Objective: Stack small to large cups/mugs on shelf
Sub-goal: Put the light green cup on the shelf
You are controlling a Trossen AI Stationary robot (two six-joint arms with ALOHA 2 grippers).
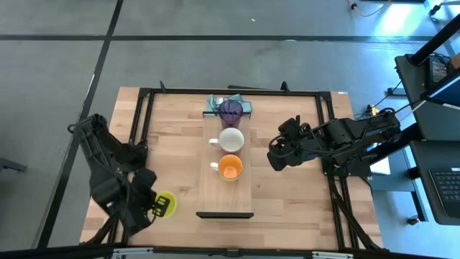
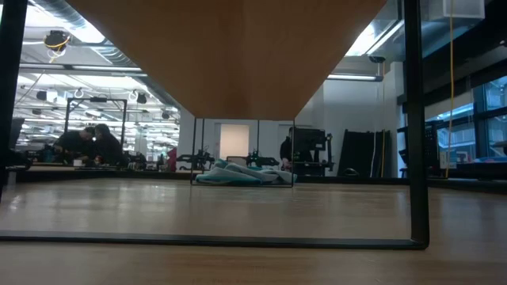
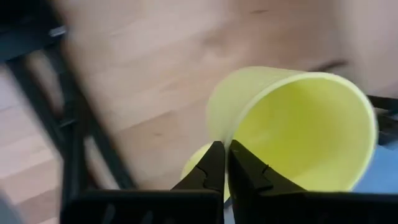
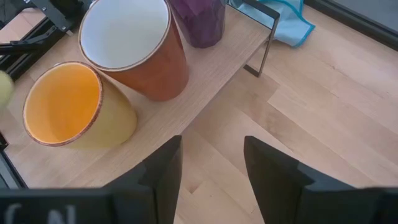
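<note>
Your left gripper (image 3: pixel 225 163) at table's near-left corner, fingers pinched on rim of yellow-green mug (image 1: pixel 164 204), one inside, one outside; mug well left of shelf (image 1: pixel 227 198)

On shelf, row from far end: purple tumbler (image 1: pixel 231 110), red mug (image 1: pixel 231 139), orange mug (image 1: pixel 230 167), each just beside next; near end with dark strip bare

Your right gripper (image 4: pixel 211 168) just right of shelf beside red and orange mugs, fingers spread, holding nothing

Teal cloth (image 1: pixel 213 105) behind tumbler at far edge

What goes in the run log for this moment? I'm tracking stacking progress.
left tool: shut on yellow-green mug, off shelf | right tool: open, beside shelf | on shelf: purple tumbler, white-inside mug, orange mug
</note>
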